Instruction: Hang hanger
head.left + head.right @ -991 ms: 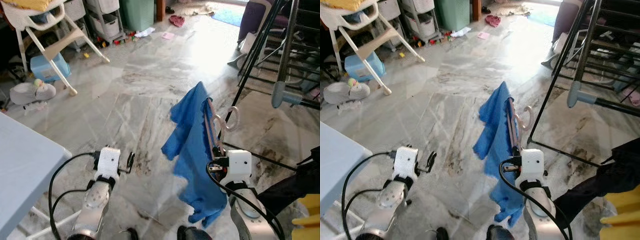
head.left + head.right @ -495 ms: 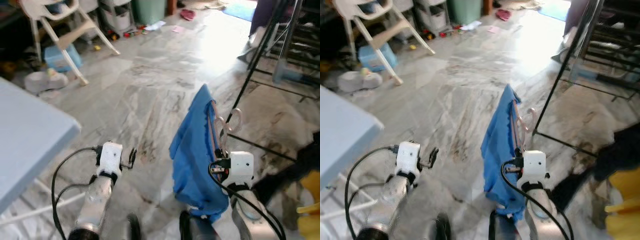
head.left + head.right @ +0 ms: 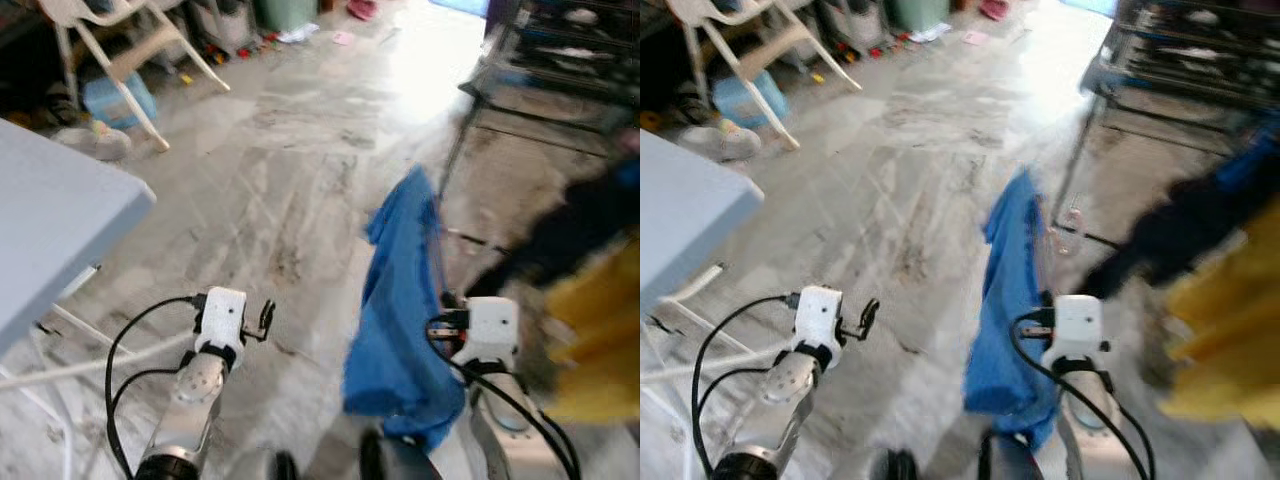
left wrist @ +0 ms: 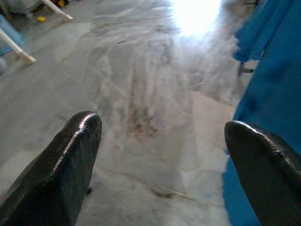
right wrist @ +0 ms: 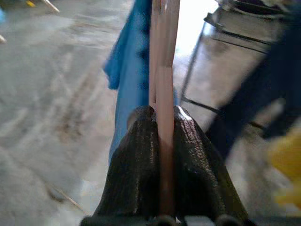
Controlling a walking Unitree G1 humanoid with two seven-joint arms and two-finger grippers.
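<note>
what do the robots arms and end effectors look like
Both arms are silver metal with a white boxy wrist block and a black cable looping off it. The left end effector and right end effector each have two long, glossy black fingers with rounded tips.

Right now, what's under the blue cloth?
A pink hanger carries the blue cloth; the right gripper has its jaws shut on the hanger's pink bars. The hanger's shoulders are bare beside the cloth.
</note>
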